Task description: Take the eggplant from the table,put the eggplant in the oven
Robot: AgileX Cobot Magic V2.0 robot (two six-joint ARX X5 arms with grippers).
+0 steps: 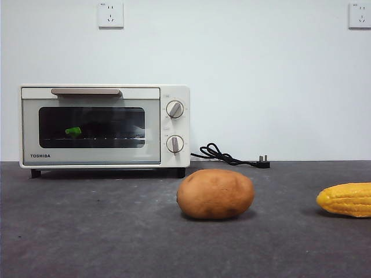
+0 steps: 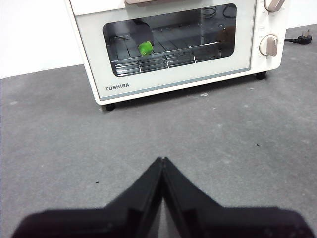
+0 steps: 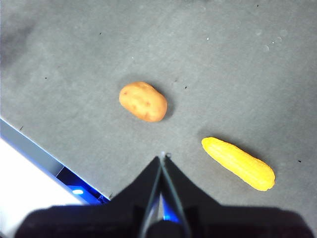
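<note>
Two vegetables lie on the bench (image 1: 87,231): a brown potato (image 1: 215,194) near the middle and a yellow corn cob (image 1: 346,200) well apart to its side. The oven (image 1: 104,126) stands at the back with its door shut. Through the dark glass the eggplant (image 1: 73,131) is on the wire rack inside; only its green stem cap is plainly seen, the purple body being lost in shadow. A black power cord (image 1: 229,156) lies unplugged beside the oven. Left gripper (image 2: 162,161) hangs over bare bench facing the oven door, fingers pressed together, holding nothing. Right gripper (image 3: 162,157) hangs above the potato and corn, fingers likewise closed and empty.
</note>
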